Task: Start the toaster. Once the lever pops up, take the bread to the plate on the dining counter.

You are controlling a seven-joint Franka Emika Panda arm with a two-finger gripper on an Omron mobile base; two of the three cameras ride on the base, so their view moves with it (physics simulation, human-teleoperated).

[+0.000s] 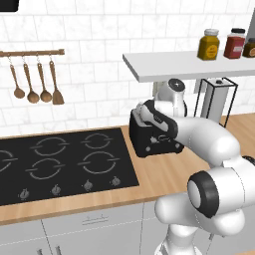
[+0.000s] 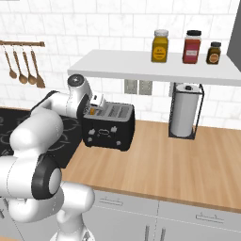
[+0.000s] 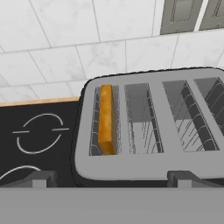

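One slice, the bread [image 3: 106, 119], stands edge-up in the leftmost slot of the toaster [image 2: 108, 127], which sits on the wood wall counter [image 2: 160, 164] with the stove [image 1: 60, 162] at its 9 o'clock. The gripper [image 3: 111, 178] hovers above the toaster's front edge, fingertips [image 3: 38, 179] spread apart, holding nothing. Descending off-line, a finger could strike the slot rim and shove the toaster.
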